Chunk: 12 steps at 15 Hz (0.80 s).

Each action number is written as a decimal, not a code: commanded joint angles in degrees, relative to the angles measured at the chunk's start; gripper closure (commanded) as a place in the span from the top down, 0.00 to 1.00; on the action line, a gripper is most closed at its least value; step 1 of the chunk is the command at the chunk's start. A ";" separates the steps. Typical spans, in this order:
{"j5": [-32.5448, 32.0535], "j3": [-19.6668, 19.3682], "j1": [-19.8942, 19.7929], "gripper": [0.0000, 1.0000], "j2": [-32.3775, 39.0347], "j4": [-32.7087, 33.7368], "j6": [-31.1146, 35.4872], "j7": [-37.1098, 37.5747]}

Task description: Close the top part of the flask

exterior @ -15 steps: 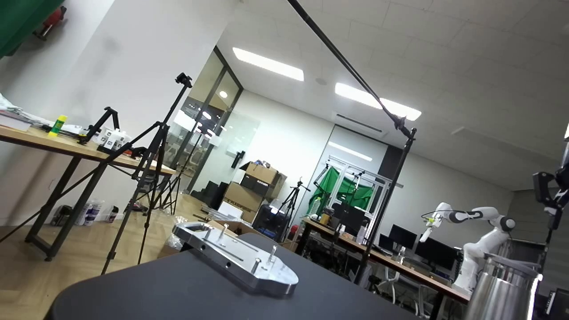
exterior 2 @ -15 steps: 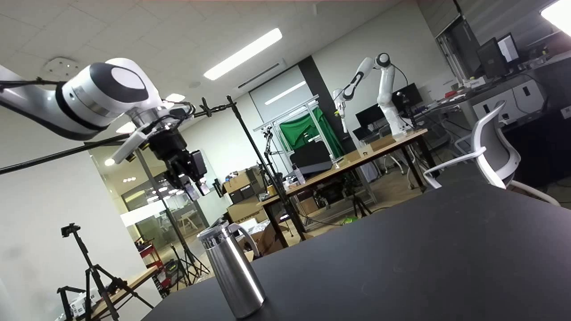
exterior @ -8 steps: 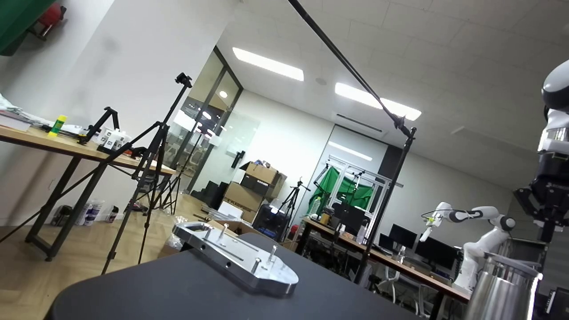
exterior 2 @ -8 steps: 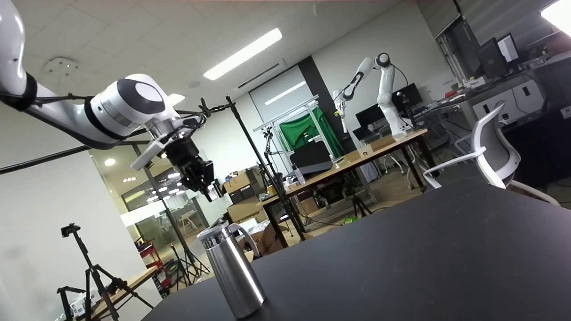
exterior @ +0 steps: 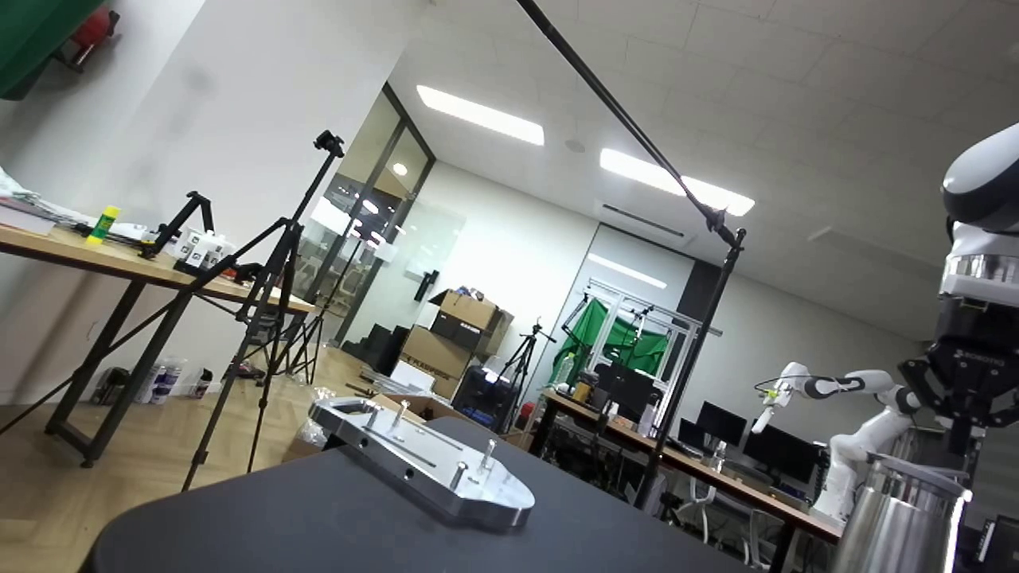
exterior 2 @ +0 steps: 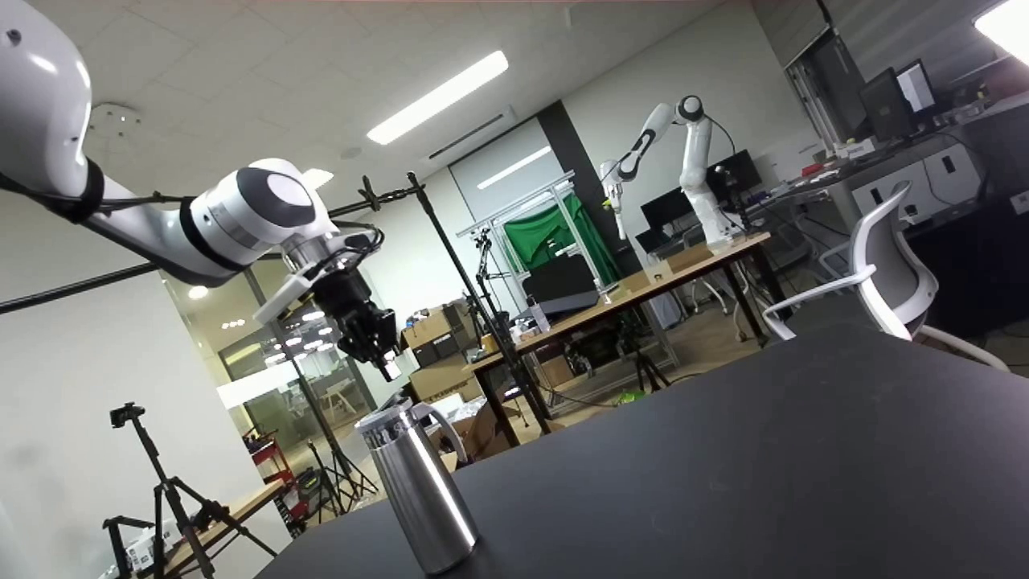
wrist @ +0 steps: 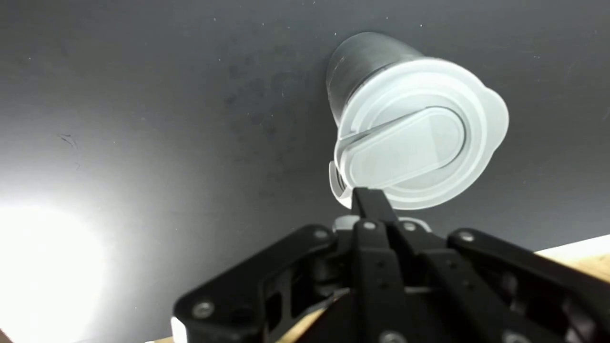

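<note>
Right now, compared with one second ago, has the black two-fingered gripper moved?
Yes: in an exterior view, the gripper has come down and toward picture right, nearer the unmoved silver cylindrical metal flask.

The glossy white robot arm [exterior 2: 143,228], built of rounded segments, bore black bands [exterior 2: 88,195] around its joints and, towards the wrist [exterior 2: 312,251], a white oval cap [exterior 2: 291,190] set against dark grey. A black cable [exterior 2: 135,202] ran along the arm, with looser loops bunched by the wrist. A shiny silver metal collar [exterior: 983,268] and a straight white bar [exterior 2: 282,298] came before the black Robotiq gripper [wrist: 375,203], whose body showed pale lettering [exterior: 981,358], hard to read. Its angular black linkages [wrist: 257,268] carried round silver screws [wrist: 203,310], and its black fingers [wrist: 367,202] were slim and squared.
</note>
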 commanded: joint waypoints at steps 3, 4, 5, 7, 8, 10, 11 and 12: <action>-0.59 -1.84 1.46 0.00 2.89 2.32 -2.83 2.37; -0.59 -2.09 1.52 0.00 3.29 2.12 -2.74 2.40; -0.55 -2.31 1.56 0.00 3.72 2.05 -2.80 2.55; -0.56 -2.71 1.61 0.00 4.55 1.84 -2.59 2.72; -0.55 -2.84 1.62 0.00 4.61 1.86 -2.71 2.79; -0.28 -2.88 1.65 0.00 4.46 1.84 -2.79 2.65; -0.04 -2.81 1.69 0.00 4.11 1.84 -2.82 2.47; 0.21 -2.68 1.73 0.00 3.55 1.79 -2.75 2.24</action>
